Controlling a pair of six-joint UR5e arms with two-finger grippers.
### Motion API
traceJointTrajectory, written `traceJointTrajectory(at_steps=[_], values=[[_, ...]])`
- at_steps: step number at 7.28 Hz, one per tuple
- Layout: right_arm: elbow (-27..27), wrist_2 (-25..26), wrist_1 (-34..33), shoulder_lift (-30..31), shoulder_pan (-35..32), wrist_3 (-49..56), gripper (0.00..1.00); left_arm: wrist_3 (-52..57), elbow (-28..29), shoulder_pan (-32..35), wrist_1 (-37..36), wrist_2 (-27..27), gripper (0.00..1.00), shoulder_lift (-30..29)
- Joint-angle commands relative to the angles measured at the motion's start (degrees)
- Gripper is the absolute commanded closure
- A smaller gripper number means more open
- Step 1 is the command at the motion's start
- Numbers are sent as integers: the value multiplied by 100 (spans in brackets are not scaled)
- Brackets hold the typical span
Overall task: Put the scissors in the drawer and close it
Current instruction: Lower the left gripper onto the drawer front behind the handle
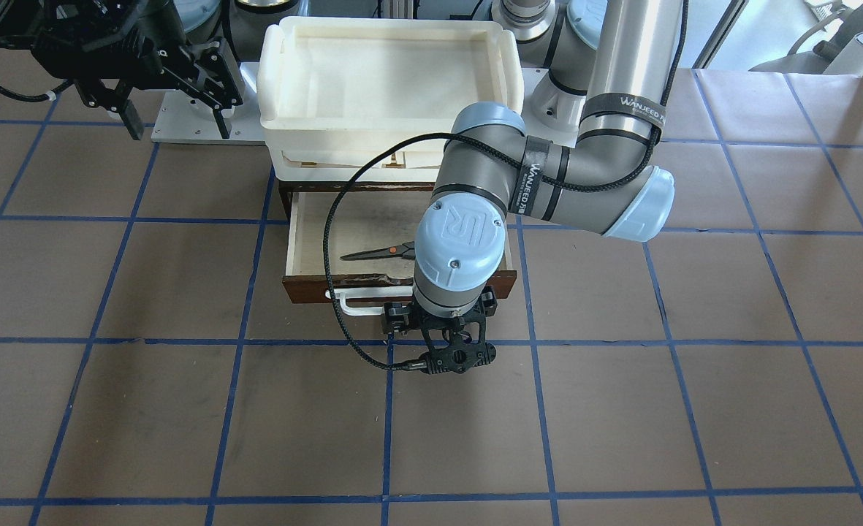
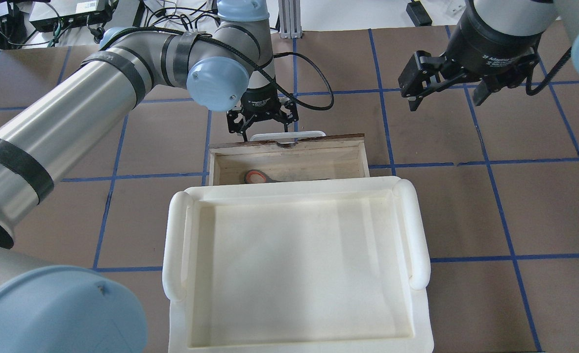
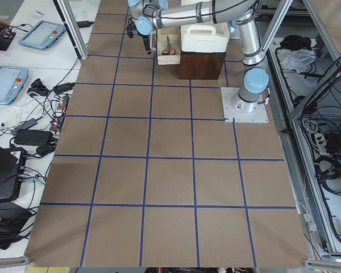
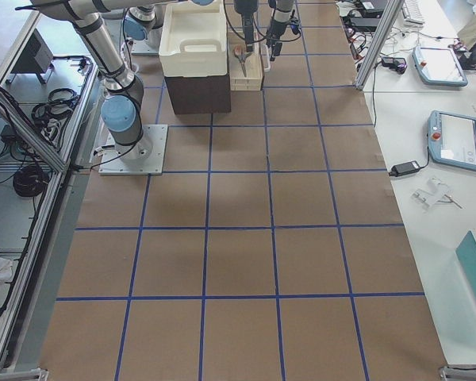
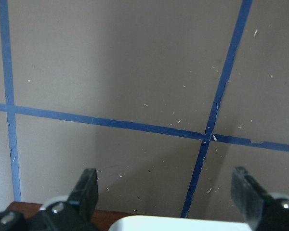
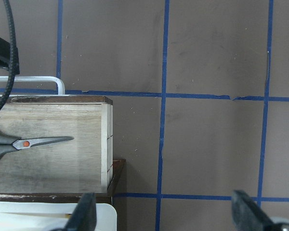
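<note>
The scissors (image 1: 376, 253) lie flat inside the open drawer (image 1: 314, 234), blades toward the robot's right; they also show in the overhead view (image 2: 256, 176) and the right wrist view (image 6: 33, 142). My left gripper (image 2: 264, 128) is open and empty. It points down just in front of the drawer's dark brown front, over the white bar handle (image 2: 289, 133). In the left wrist view the handle (image 5: 173, 224) shows at the bottom edge between the open fingers (image 5: 86, 190). My right gripper (image 2: 446, 98) is open and empty, raised to the drawer's right side.
A cream-white plastic tray (image 2: 176, 245) sits on top of the cabinet behind the drawer and hides the drawer's rear part from overhead. The table is brown with blue grid lines. The right arm's base plate (image 1: 175, 131) lies beside the cabinet.
</note>
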State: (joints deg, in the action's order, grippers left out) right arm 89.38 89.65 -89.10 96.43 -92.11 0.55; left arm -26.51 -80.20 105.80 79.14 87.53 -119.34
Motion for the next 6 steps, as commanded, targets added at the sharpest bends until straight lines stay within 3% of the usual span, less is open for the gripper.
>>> traceJointTrajectory(at_steps=[1, 6], values=[[0, 0, -2, 7, 0, 6, 0, -74, -31, 19, 197, 1, 0, 77], [0, 0, 7, -1, 0, 15, 0, -82, -49, 28, 505, -43, 0, 104]])
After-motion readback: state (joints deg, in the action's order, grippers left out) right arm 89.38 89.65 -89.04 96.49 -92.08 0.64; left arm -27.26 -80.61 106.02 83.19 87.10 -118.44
